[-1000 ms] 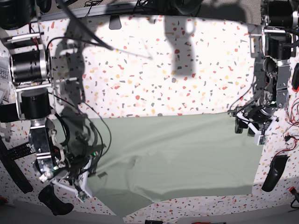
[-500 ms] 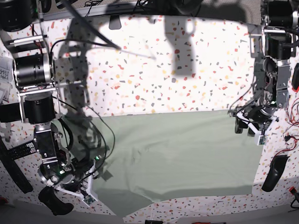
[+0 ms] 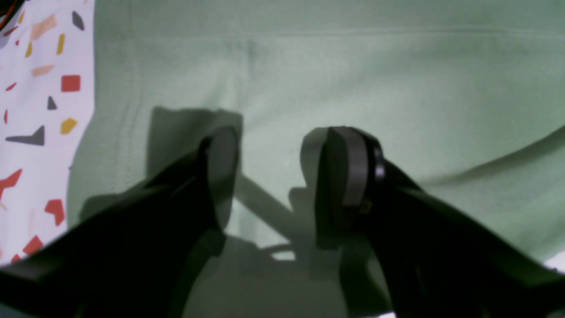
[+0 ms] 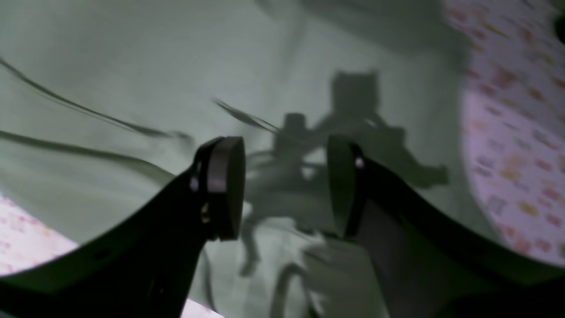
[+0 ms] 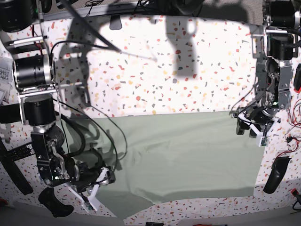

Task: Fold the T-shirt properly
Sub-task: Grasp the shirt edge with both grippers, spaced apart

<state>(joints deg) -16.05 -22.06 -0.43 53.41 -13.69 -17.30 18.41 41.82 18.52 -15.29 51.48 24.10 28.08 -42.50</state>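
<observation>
Speckled tabletop (image 5: 188, 70) bare beyond the T-shirt (image 5: 188, 155); left end effector (image 5: 254, 123) and right end effector (image 5: 96, 186) agape, empty, at opposite edges.

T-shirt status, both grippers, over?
Left gripper open over the T-shirt. Right gripper open, holding nothing. Shirt flat on the table, wrinkled near right gripper. Nothing in the way.

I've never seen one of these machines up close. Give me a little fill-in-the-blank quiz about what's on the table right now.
1. The big cloth spread flat on the table is a plain T-shirt of pale ____ colour.
2. The left pincer stands ____, with nothing between its pads.
3. The right pincer hangs over the T-shirt and holds ____.
4. The table top is white, speckled with small coloured ____.

Missing words: green; open; nothing; flecks
</observation>
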